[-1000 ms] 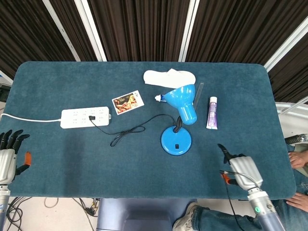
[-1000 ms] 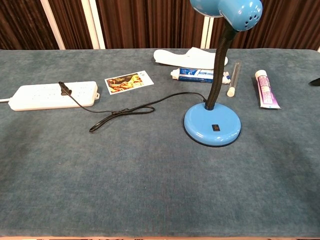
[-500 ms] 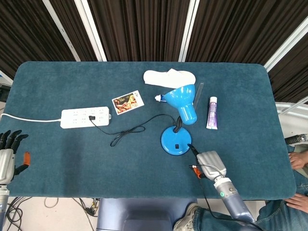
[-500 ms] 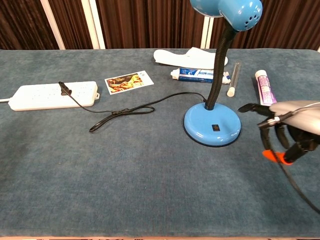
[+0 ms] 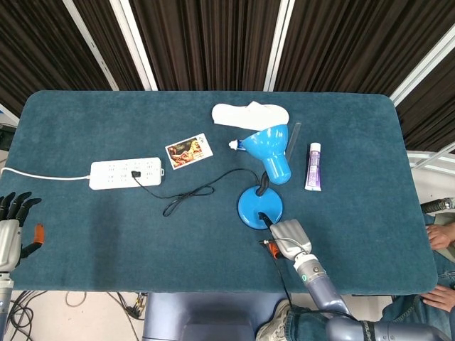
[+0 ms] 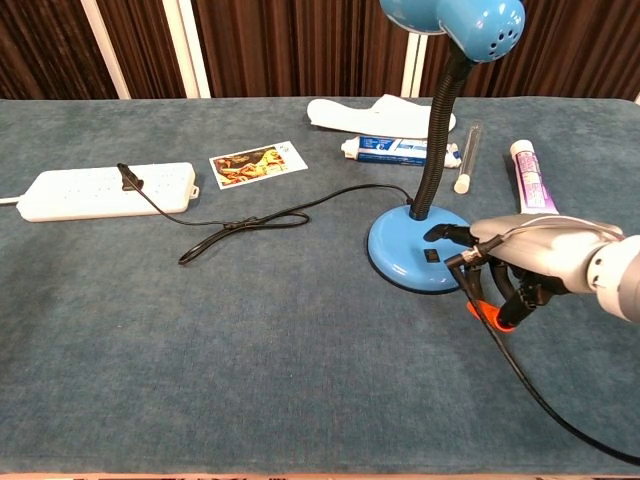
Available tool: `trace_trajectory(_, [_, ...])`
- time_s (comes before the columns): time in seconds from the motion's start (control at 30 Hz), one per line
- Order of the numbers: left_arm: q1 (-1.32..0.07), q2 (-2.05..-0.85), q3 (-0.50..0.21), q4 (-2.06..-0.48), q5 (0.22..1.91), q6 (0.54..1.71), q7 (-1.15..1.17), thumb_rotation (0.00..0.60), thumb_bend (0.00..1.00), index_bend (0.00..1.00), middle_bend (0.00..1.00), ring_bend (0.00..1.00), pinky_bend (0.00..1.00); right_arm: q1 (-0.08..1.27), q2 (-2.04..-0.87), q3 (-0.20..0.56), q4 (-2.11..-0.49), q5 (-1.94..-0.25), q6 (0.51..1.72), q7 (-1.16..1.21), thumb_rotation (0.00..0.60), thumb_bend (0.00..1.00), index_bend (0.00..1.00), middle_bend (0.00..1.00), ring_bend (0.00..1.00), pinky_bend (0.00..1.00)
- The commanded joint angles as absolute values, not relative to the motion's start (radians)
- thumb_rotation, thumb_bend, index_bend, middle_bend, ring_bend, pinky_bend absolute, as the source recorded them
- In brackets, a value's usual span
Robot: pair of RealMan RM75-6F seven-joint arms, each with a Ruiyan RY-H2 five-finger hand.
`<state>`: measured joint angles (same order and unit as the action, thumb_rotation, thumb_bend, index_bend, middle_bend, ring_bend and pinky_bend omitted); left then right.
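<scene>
- One broad blue table [image 5: 85, 227] fills most of the head view, its cloth running from edge to edge under dark curtains along the top of the frame.
- The blue desk lamp [image 5: 261, 207] stands just right of centre: round base on the cloth, black neck bent up, shade [image 5: 270, 149] tipped toward the upper right of the base. In the chest view the base [image 6: 400, 262] sits right of centre and the shade [image 6: 455, 20] is cut by the top edge.
- The right hand [image 5: 283, 238] lies just below the lamp base in the head view, one dark fingertip stretched out over the base's near rim by the small black switch; the other fingers curl under, grasping nothing. In the chest view the same hand [image 6: 520, 265] comes in from the right edge; whether the fingertip actually touches the base I cannot tell.
- The white power strip [image 5: 126, 172] lies at centre left, a black cord [image 5: 192, 193] plugged into it and looping across to the lamp.
- The left hand [image 5: 13, 227] rests at the lower left corner, above the table's left end, fingers straight and spread, holding nothing.
- A white slipper [image 5: 249, 114] lies at upper centre.
- A purple tube [image 5: 313, 167] lies right of the lamp.
- A small picture card [image 5: 189, 150] lies between strip and slipper.
</scene>
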<state>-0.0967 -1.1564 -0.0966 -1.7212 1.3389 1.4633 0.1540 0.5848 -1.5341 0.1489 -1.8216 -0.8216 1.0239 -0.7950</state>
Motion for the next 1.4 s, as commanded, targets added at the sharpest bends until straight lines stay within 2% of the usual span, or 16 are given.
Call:
trace_trajectory(0.03, [-0.097,-1.156,-0.097,-1.721,1.339,1.464,0.153,0.600,0.53,0.22,0.10,0.01,0.00,0.596,-1.542,0.142,-1.815,-0.805,1.030,-0.799,0.600,0.52,0.04,0.52,0.61,0.82])
trace_trajectory(0.8, [-0.097,-1.158,-0.096,-1.717,1.342,1.465,0.155,0.600,0.53,0.22,0.10,0.01,0.00,0.629,-1.523,0.060,-1.822,-0.762,1.059,-0.786,0.600,0.52,0.04,0.52,0.61,0.92])
trace_trajectory(1.1, [-0.096,-1.158,-0.095,-1.716,1.344,1.467,0.157,0.600,0.53,0.22,0.10,0.01,0.00,0.641,-1.524,0.027,-1.820,-0.748,1.065,-0.794,0.600,0.52,0.08,0.52,0.60,0.95])
trace_trajectory(1.23, [-0.096,-1.159,-0.096,-1.715,1.343,1.468,0.156,0.600,0.53,0.22,0.10,0.01,0.00,0.650,-1.526,0.031,-1.819,-0.739,1.068,-0.790,0.600,0.52,0.08,0.52,0.58,0.96])
trace_trajectory(1.4, [-0.097,-1.158,-0.096,-1.714,1.342,1.467,0.155,0.600,0.53,0.22,0.10,0.01,0.00,0.641,-1.511,0.062,-1.842,-0.776,1.117,-0.746,0.600,0.52,0.07,0.46,0.52,0.97])
